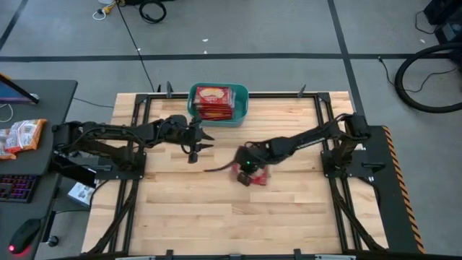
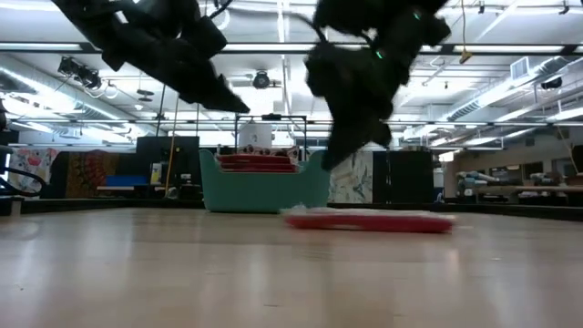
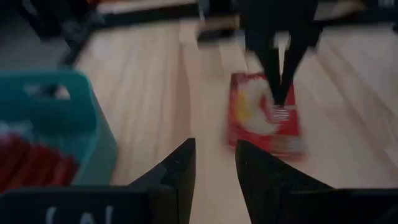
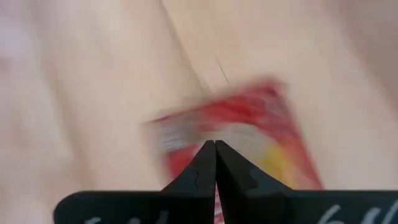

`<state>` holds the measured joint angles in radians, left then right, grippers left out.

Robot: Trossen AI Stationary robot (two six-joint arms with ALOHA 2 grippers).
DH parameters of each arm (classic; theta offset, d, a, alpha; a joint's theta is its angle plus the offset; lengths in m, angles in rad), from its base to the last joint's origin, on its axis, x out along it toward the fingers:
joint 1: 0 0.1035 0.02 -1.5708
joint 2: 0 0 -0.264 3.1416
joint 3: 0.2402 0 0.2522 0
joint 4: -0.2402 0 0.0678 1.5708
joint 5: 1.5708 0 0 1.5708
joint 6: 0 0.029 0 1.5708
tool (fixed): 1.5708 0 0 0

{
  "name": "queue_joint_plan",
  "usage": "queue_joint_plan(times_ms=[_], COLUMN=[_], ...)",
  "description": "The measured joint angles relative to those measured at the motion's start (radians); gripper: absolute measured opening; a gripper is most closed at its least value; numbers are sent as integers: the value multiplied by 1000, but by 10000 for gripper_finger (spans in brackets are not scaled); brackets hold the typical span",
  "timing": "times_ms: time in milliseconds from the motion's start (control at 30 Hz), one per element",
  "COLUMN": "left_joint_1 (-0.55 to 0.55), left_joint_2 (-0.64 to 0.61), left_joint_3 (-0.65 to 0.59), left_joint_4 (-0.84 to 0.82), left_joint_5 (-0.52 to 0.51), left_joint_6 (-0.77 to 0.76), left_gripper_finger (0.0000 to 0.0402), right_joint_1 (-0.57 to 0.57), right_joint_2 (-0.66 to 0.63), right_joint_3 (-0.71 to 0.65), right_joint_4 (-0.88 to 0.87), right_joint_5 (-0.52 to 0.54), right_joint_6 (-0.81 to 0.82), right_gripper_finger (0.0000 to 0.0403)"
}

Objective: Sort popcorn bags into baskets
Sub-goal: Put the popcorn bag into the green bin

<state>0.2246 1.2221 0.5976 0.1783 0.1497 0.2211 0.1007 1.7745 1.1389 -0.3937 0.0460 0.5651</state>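
One red popcorn bag (image 1: 260, 179) lies flat on the wooden table, right of centre; it also shows in the low view (image 2: 369, 220). My right gripper (image 4: 215, 144) is shut, points down and hangs over this bag; in the low view (image 2: 330, 162) its tips are clear of the bag. The teal basket (image 1: 243, 92) stands at the table's far edge with several red bags (image 1: 215, 103) stacked in it. My left gripper (image 1: 204, 139) is open and empty, just in front of the basket, which also shows in the left wrist view (image 3: 99, 134).
A side desk at the left holds an orange-and-white packet (image 1: 22, 136), a keyboard (image 1: 16, 188) and a mouse (image 1: 25, 235). Black frame rails (image 1: 137, 137) run along the table's left and right sides. Bare wood lies toward the near edge (image 1: 231, 224).
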Motion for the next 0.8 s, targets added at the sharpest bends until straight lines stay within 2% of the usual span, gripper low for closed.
queue_joint_plan(times_ms=[200,367,467,600,800], left_joint_1=[-1,-48,-98,-166,-237], left_joint_2=[4,77,165,287,438], left_joint_3=[0,1,1,62,174], left_joint_4=[-100,-47,11,39,14], left_joint_5=[8,-2,-50,-138,-151], left_joint_6=[-22,-19,2,32,101], left_gripper_finger=[118,118,118,118,118], right_joint_1=[20,73,100,123,161], right_joint_2=[-45,-68,-74,-75,-119], right_joint_3=[95,89,59,8,-70], right_joint_4=[-193,-372,-391,-378,-361], right_joint_5=[78,178,214,242,326], right_joint_6=[-59,13,34,69,156], right_gripper_finger=[9,9,9,9,9])
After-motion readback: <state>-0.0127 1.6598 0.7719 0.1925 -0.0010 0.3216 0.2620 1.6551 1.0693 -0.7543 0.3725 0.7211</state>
